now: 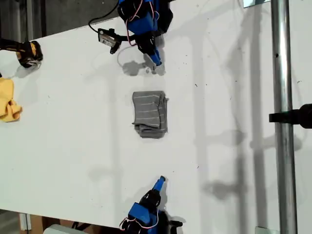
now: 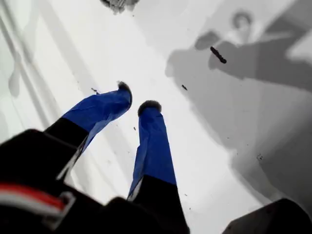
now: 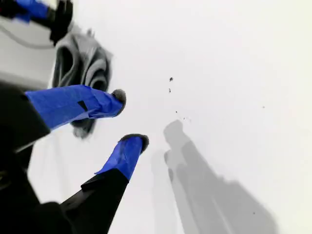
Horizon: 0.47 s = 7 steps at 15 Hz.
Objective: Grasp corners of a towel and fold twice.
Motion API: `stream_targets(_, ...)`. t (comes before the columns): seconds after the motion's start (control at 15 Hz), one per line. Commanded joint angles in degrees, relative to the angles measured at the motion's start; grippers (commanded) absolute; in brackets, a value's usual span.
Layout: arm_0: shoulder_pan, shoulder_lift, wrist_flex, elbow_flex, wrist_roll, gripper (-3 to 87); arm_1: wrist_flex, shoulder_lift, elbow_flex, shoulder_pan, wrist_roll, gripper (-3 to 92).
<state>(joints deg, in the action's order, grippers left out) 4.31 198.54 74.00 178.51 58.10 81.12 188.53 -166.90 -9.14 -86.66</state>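
Note:
The grey striped towel (image 1: 150,114) lies folded into a small layered rectangle in the middle of the white table (image 1: 73,136), its corners tucked into the stack. My first gripper (image 1: 155,61) hovers over bare table at the exterior view's top, well short of the towel, its blue fingers (image 2: 153,141) nearly touching and holding nothing. In the first wrist view only an edge of the towel (image 2: 117,5) shows. At the exterior view's bottom, my second gripper (image 1: 160,183) stands slightly open and empty, with the towel (image 3: 80,63) beyond its fingertips (image 3: 129,148).
A yellow cloth (image 1: 7,100) lies at the exterior view's left edge, a black-and-yellow object (image 1: 29,52) above it. A metal pole (image 1: 282,97) with a black clamp (image 1: 292,116) runs down the exterior view's right side. A small camera with cables (image 1: 108,39) sits beside the first arm.

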Motion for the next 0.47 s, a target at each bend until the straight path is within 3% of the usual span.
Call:
stream_targets(0.0, -0.09, 0.26, 0.0, 0.26, -2.11, 12.2, 0.53, -0.35, 0.7, -2.72, 0.7, 9.1)
stream_targets(0.4, -0.09, 0.26, 0.0, 0.26, -2.11, 12.2, 0.53, -0.35, 0.7, -3.43, 0.7, 9.1)
